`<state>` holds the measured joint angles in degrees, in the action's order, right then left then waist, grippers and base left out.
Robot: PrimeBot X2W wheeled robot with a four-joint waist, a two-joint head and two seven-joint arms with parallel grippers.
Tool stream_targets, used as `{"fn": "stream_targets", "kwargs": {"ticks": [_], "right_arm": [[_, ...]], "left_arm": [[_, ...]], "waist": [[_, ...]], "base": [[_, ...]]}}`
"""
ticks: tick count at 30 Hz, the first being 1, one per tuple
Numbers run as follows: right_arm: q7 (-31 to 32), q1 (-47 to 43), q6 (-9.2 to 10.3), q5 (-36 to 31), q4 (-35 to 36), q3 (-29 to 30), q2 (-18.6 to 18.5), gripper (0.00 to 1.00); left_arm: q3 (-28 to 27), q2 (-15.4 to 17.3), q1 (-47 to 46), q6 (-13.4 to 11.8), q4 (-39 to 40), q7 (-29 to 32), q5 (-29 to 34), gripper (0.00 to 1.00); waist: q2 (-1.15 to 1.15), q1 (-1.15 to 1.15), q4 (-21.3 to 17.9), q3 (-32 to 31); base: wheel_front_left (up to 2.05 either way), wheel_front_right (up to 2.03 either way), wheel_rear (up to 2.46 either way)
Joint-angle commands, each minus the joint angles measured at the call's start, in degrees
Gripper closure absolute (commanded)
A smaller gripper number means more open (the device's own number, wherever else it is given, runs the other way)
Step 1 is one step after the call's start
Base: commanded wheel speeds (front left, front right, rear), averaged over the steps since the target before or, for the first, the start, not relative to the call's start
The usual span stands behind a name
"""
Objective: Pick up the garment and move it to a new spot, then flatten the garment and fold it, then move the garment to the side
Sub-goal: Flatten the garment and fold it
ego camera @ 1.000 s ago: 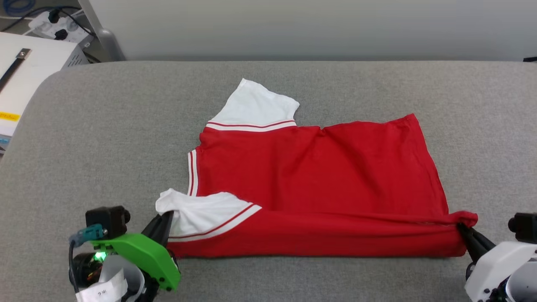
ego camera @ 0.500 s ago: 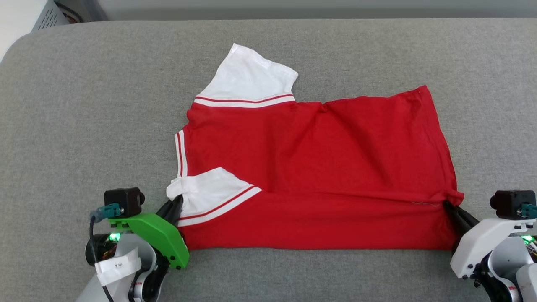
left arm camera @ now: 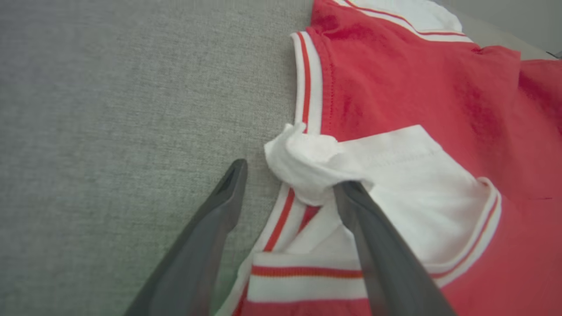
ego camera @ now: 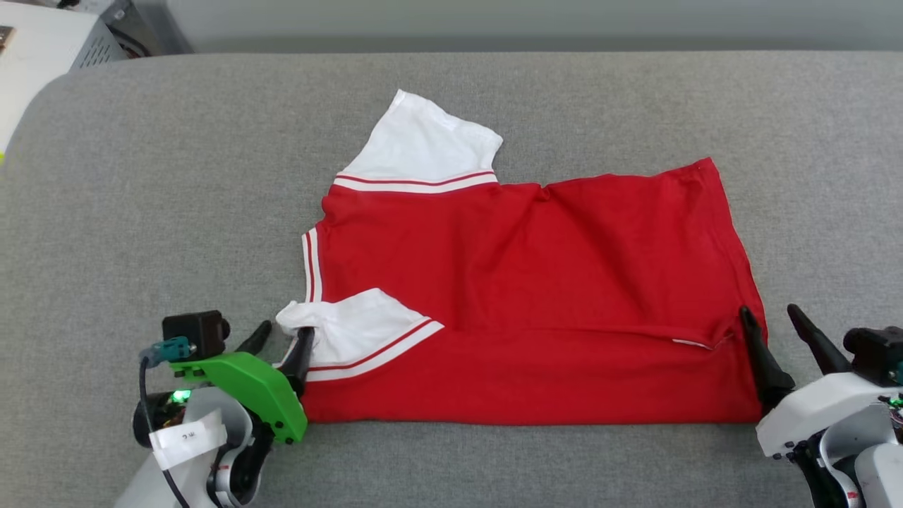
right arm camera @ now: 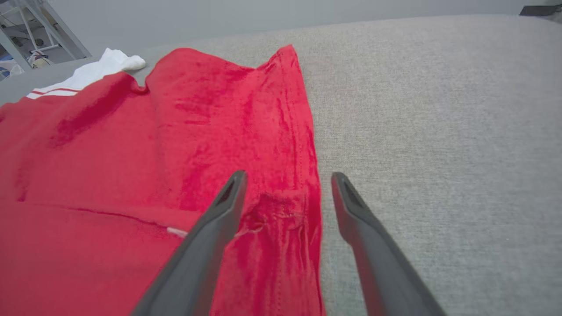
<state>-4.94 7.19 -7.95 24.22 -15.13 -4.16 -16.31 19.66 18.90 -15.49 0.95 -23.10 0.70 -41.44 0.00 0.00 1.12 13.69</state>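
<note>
Lying flat near the middle of the grey padded surface, the garment has bare fabric-covered room on every side. The widest stretch is toward 9 o'clock, a broad band runs at 12 o'clock up to the surface's far edge, a narrower margin sits at 3 o'clock, and a thin strip lies at 6 o'clock. The surface rounds off at its 10 o'clock corner, with a white box beyond it.

The garment's long axis runs from 9 to 3 o'clock, striped collar toward 9 and hem toward 3. Its near side is folded over along the 6 o'clock edge. One white sleeve sticks out toward 12 o'clock; the other lies on top of the red at the 8 o'clock corner, its tip bunched.

The left gripper sits at that corner with its jaws spread, grasping nothing. In the left wrist view one finger rests over the white sleeve and the other over bare grey. The right gripper is likewise spread and empty, straddling the hem edge at the 4 o'clock corner.
</note>
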Motion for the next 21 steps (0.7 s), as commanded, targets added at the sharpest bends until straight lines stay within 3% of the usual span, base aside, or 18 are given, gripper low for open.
{"fn": "stream_targets", "kwargs": {"ticks": [1, 6, 11, 15, 21], "right_arm": [[-1.9, -1.0, 0.46, -1.0, 0.5, 0.8, 0.6, 0.00], [-3.2, -4.0, 0.46, -3.4, 2.7, 3.7, 2.3, 0.00], [-1.0, -7.1, 0.46, -5.1, 6.6, 5.8, 4.2, 0.00], [1.1, -8.6, 0.46, -6.0, 9.5, 6.4, 5.7, 0.00], [3.0, -9.2, 0.46, -6.4, 12.7, 6.6, 7.0, 0.00]], "left_arm": [[-0.6, 1.3, -0.4, -0.6, 0.5, 0.5, -0.2, 0.00], [-0.7, 4.1, 0.4, -1.6, 3.1, 5.0, -0.7, 0.00], [0.1, 8.4, 1.3, -1.5, 8.5, 18.5, -4.8, 0.00], [0.4, 11.6, 1.9, -3.3, 13.9, 29.5, -8.3, 0.00], [2.6, 13.7, 3.5, -6.2, 18.5, 38.6, -9.5, 0.00]], "waist": [[0.00, 0.00, 0.2, -2.0], [0.00, 0.00, 0.7, -5.5], [0.00, 0.00, 1.1, -8.2], [0.00, 0.00, 0.9, -8.8], [0.00, 0.00, -0.2, -7.3]], "base": [[0.00, 0.00, 0.00], [0.00, 0.00, 0.00], [0.00, 0.00, 0.00], [0.00, 0.00, 0.00], [0.00, 0.00, 0.00]]}}
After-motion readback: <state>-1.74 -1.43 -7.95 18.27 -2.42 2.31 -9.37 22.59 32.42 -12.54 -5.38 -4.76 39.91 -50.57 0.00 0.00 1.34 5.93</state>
